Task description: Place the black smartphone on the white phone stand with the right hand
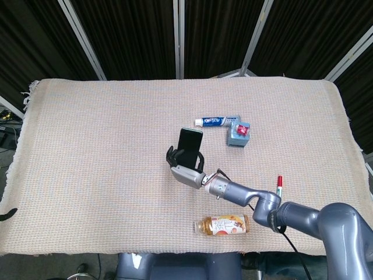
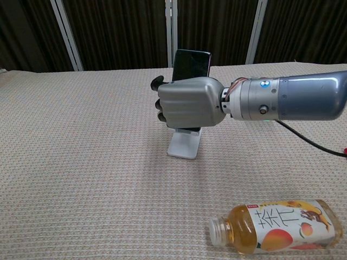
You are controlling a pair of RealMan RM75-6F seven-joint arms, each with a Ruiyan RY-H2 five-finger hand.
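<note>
Dark curtain panels behind cloth-covered table

A table with a woven beige cloth holds a few things. A white phone stand stands in the middle. A toothpaste tube and a small blue box lie behind it. A tea bottle lies on its side near the front edge.

Robot hand hides the smartphone's lower half; white stand's top hidden.

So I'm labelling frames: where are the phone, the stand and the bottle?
phone (image 2: 191, 58), chest view, upper screen.
stand (image 2: 183, 147), chest view, white base.
bottle (image 2: 277, 226), chest view, label.
</note>
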